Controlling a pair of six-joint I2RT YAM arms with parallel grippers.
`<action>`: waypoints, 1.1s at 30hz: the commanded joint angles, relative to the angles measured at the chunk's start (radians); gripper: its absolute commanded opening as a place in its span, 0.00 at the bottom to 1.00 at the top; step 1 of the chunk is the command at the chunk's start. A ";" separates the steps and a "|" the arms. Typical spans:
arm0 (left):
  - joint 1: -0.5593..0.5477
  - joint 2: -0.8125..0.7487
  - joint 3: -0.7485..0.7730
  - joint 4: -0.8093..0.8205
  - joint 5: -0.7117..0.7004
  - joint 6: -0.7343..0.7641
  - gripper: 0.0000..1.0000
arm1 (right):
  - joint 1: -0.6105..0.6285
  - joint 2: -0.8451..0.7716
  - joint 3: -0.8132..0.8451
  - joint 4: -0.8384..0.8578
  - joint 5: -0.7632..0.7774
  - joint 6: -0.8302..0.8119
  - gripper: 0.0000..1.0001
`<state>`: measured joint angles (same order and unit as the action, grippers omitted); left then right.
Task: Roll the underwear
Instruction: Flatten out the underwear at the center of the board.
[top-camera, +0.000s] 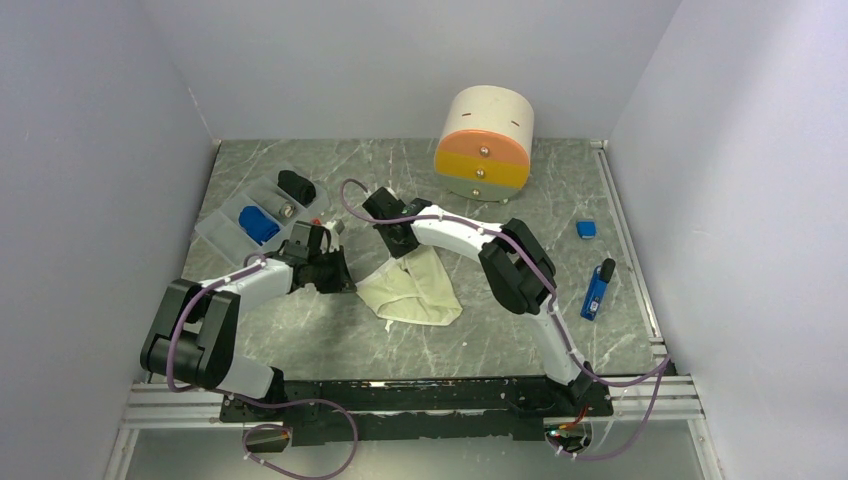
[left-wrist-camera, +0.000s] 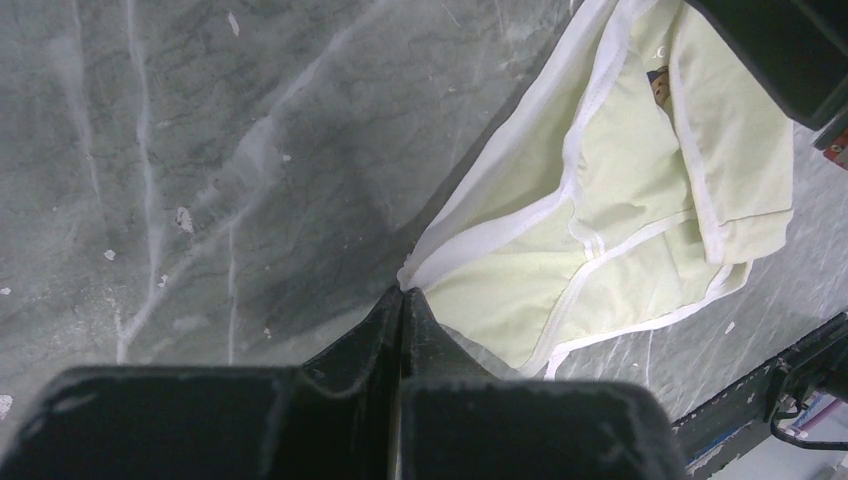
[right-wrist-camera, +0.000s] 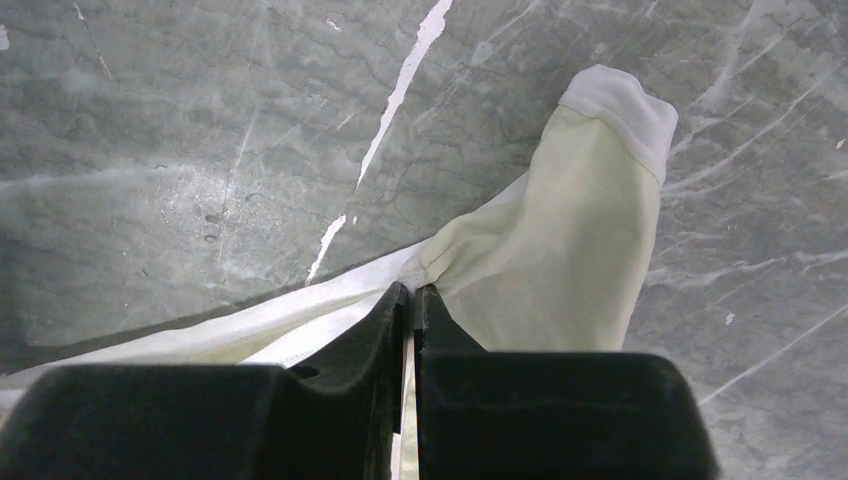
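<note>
Black arm bases sit at the near edge of the grey table (top-camera: 300, 335), and both arms reach in toward the middle.

That is where the cream underwear (top-camera: 418, 297) lies, mostly flat on the table, between the two arms. It is not rolled yet.

The left gripper (left-wrist-camera: 402, 300) has its fingers pressed together on one white corner of the band. The right gripper (right-wrist-camera: 413, 296) is also squeezed shut, pinching the cloth at the other side, close to a folded-up flap with a white edge. I think they each hold a side so the cloth stays pulled out and smooth. A smooth piece rolls up much neater than a bunched one.

The cloth is soft and floppy. If one pinch slips, that side will likely sag and wrinkle.

Off to the right lie two small blue things (top-camera: 597, 290), well apart from the cloth. I cannot tell what they are.

Further back on the left is a see-through tray (top-camera: 213, 230) with little boxes in it. The blue underwear (top-camera: 258, 224) sits in one box and looks rolled up already. A black bundle (top-camera: 296, 186) sits in a box further behind it. So my guess is the cream one goes there too, once it is rolled.

At the very back stands a round box (top-camera: 487, 118) with orange and yellow drawers.
</note>
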<state>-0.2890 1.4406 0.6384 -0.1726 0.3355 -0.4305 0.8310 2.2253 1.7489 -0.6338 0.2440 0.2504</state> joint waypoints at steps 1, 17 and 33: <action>0.013 -0.031 0.000 -0.013 0.005 0.019 0.05 | -0.010 -0.084 0.014 0.009 -0.003 -0.015 0.09; 0.027 -0.027 -0.004 -0.017 0.008 0.021 0.05 | -0.108 -0.134 -0.065 0.054 -0.278 -0.028 0.14; 0.081 -0.043 0.017 -0.066 -0.013 0.031 0.05 | -0.169 -0.233 -0.141 0.092 -0.355 -0.044 0.03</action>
<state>-0.2306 1.4265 0.6380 -0.2085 0.3397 -0.4294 0.6910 2.0750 1.6238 -0.5835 -0.0841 0.2146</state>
